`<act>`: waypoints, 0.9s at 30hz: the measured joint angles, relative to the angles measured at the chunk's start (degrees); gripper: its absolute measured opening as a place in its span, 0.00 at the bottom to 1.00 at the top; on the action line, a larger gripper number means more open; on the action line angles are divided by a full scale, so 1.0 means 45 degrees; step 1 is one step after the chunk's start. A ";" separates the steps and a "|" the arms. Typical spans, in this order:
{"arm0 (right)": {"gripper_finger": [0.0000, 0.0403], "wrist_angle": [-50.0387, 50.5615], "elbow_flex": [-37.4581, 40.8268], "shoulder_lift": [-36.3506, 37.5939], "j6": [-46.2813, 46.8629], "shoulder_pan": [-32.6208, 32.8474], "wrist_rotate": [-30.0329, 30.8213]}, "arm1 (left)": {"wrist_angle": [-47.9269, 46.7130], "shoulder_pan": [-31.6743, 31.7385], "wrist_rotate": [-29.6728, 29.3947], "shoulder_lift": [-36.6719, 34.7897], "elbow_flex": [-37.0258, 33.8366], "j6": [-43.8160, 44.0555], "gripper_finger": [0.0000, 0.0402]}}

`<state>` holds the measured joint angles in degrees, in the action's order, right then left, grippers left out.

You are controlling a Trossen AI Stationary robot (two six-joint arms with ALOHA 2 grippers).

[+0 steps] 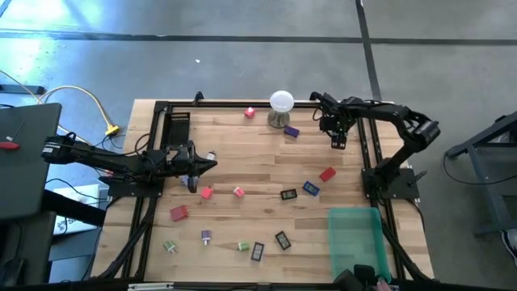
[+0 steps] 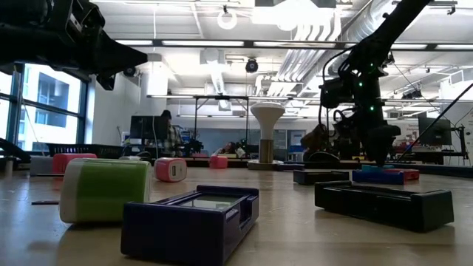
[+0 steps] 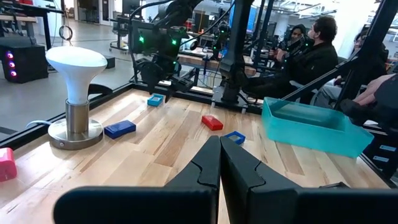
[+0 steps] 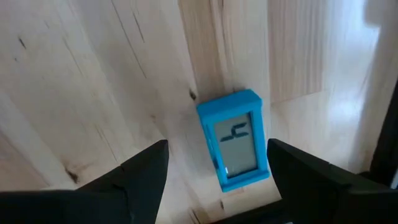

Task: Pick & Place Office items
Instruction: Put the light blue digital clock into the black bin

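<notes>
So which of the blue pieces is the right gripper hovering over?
The light-blue piece with a clear window, lying flat between the open fingers of the right gripper near the table's far edge. The darker blue piece lies mid-table beside the red one.

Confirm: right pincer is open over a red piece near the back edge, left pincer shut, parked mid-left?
Not quite: the piece under the right pincer is a light blue item, not red. The right wrist view shows it on the wood between the open fingers. The rest holds: the left pincer is shut, parked mid-left, as the left wrist and high views show.
</notes>
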<state>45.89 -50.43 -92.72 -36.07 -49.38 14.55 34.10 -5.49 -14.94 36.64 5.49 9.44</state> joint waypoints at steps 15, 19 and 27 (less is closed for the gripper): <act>0.65 -0.0316 -0.0010 -0.0699 -0.0041 -0.0201 0.0130 | -0.0527 0.0002 -0.0044 0.0000 -0.0007 -0.0001 0.00; 0.65 -0.0269 -0.0235 -0.1240 -0.0070 -0.0203 0.0410 | -0.0544 0.0002 -0.0044 0.0005 -0.0007 -0.0001 0.00; 0.64 -0.0277 -0.0350 -0.1325 -0.0124 -0.0187 0.0220 | -0.0579 0.0002 -0.0039 0.0005 -0.0007 -0.0001 0.00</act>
<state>44.64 -52.01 -98.68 -36.62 -50.22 15.54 31.49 -5.48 -15.11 36.67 5.45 9.43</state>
